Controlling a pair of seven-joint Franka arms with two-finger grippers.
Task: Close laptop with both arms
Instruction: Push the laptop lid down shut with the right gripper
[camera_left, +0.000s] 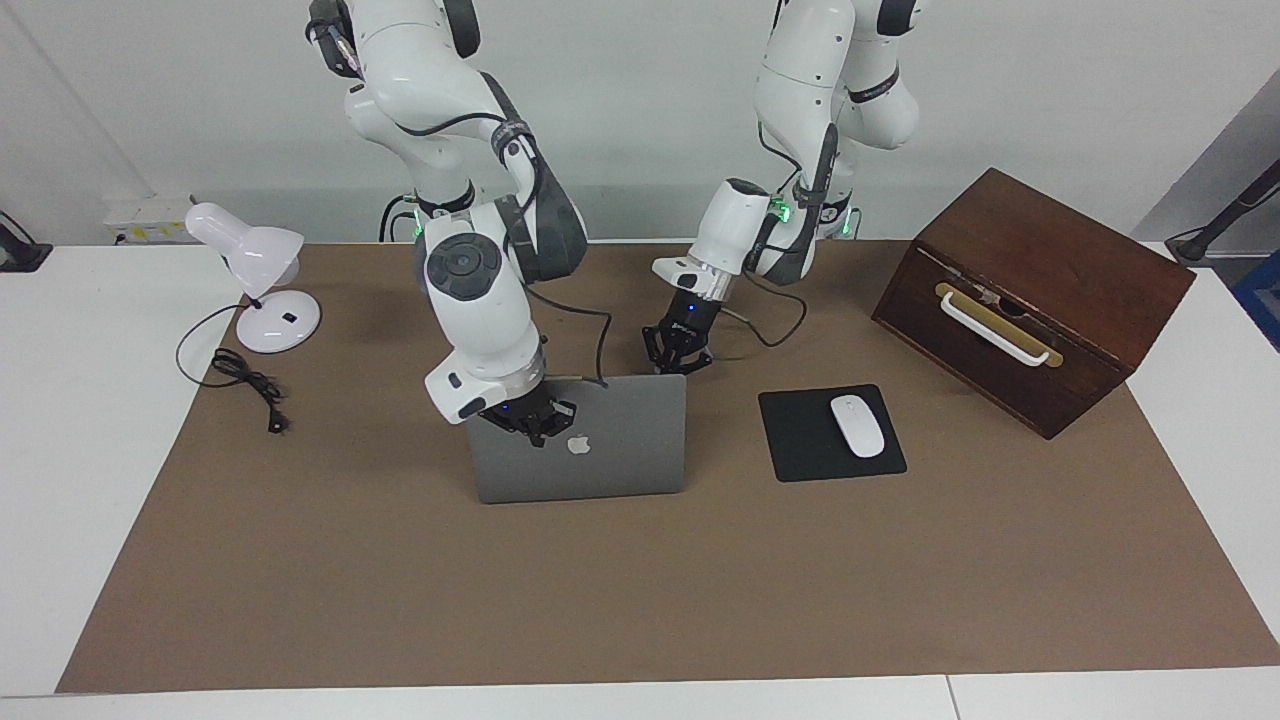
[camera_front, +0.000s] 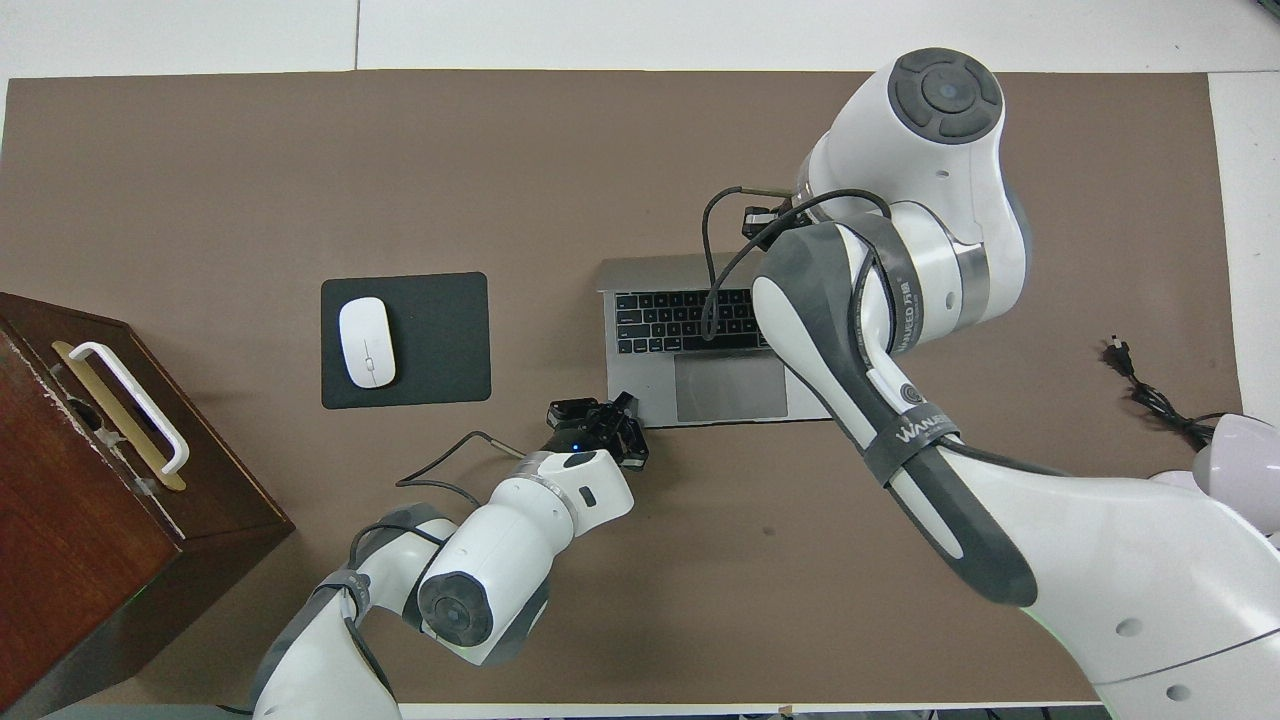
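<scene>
The silver-grey laptop (camera_left: 620, 460) stands open in the middle of the brown mat, its lid upright with the apple logo facing away from the robots. Its keyboard (camera_front: 660, 320) and trackpad show in the overhead view. My right gripper (camera_left: 530, 420) is at the lid's top edge, on the logo side, toward the right arm's end. In the overhead view the right arm covers that part of the laptop. My left gripper (camera_left: 678, 352) is open, low by the laptop's base corner nearest the robots, toward the left arm's end; it also shows in the overhead view (camera_front: 600, 420).
A black mouse pad (camera_left: 800, 450) with a white mouse (camera_left: 857, 425) lies beside the laptop toward the left arm's end. A dark wooden box (camera_left: 1040, 290) with a white handle stands past it. A white desk lamp (camera_left: 255, 270) and its cord lie at the right arm's end.
</scene>
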